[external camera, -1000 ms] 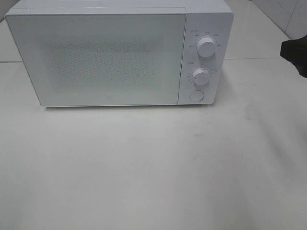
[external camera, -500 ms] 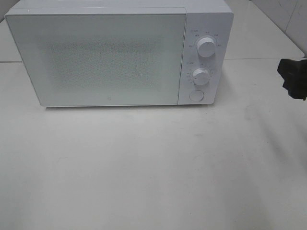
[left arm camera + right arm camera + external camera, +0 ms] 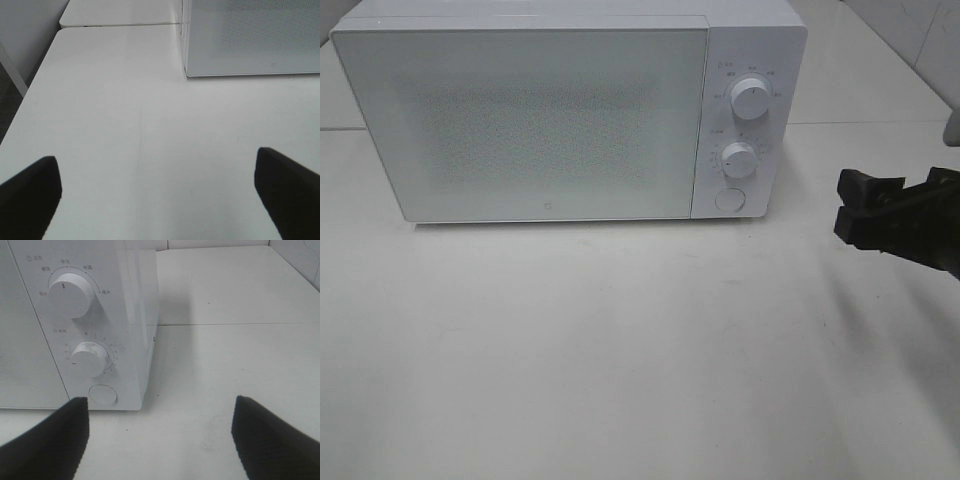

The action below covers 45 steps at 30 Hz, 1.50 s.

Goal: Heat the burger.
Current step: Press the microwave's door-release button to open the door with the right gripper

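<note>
The burger is out of view in every frame. A white microwave (image 3: 550,110) stands at the back of the table with its frosted door (image 3: 530,125) shut. Its panel has an upper knob (image 3: 751,100), a lower knob (image 3: 739,160) and a round button (image 3: 728,199). My right gripper (image 3: 848,205) is open and empty, to the right of the panel and apart from it. The right wrist view shows its fingers spread wide, with the button (image 3: 102,395) and lower knob (image 3: 89,359) ahead. My left gripper (image 3: 156,160) is open and empty over bare table, short of the microwave's corner (image 3: 250,40).
The white table (image 3: 620,350) runs in front of the microwave. A seam (image 3: 860,123) crosses it at the back right, and a tiled wall (image 3: 920,30) rises there. In the left wrist view the table's edge (image 3: 30,95) drops to the floor.
My right gripper has come in from the right edge, moving down and left toward the microwave's panel side. The microwave has not changed.
</note>
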Each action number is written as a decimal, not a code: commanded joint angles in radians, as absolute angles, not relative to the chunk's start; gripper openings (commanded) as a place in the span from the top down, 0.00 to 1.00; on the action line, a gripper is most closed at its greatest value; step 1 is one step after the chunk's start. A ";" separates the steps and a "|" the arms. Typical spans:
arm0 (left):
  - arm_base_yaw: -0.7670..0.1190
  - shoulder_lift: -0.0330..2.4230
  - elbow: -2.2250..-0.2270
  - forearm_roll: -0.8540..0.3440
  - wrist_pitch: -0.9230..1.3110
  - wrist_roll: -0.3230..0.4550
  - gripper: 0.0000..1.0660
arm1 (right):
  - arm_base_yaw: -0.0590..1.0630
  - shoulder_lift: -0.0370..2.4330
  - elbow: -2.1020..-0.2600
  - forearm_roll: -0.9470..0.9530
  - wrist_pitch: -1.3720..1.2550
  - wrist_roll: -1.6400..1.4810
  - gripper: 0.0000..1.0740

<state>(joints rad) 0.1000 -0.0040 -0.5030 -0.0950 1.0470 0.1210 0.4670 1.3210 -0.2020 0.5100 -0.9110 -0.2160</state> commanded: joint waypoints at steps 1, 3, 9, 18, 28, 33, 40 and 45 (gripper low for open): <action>0.104 -0.025 -0.499 -0.100 1.039 0.118 0.05 | 0.564 1.386 -0.200 0.643 -1.030 -0.250 0.29; 0.104 -0.025 -0.499 -0.100 1.039 0.118 0.05 | 0.585 1.401 -0.200 0.667 -1.049 -0.250 0.29; 0.104 -0.025 -0.499 -0.100 1.039 0.118 0.05 | 0.718 1.494 -0.224 0.762 -1.130 -0.250 0.29; 0.104 -0.025 -0.499 -0.100 1.039 0.118 0.05 | 0.832 1.620 -0.303 0.855 -1.146 -0.289 0.29; 0.104 -0.025 -0.499 -0.100 1.039 0.118 0.05 | 0.864 1.656 -0.329 0.878 -1.142 -0.287 0.29; 0.104 -0.025 -0.499 -0.100 1.039 0.118 0.05 | 0.864 1.656 -0.329 0.878 -1.138 -0.214 0.29; 0.104 -0.025 -0.499 -0.100 1.039 0.118 0.05 | 0.864 1.656 -0.329 0.875 -1.135 0.075 0.29; 0.104 -0.025 -0.499 -0.100 1.039 0.118 0.05 | 0.864 1.656 -0.329 0.875 -1.102 0.374 0.32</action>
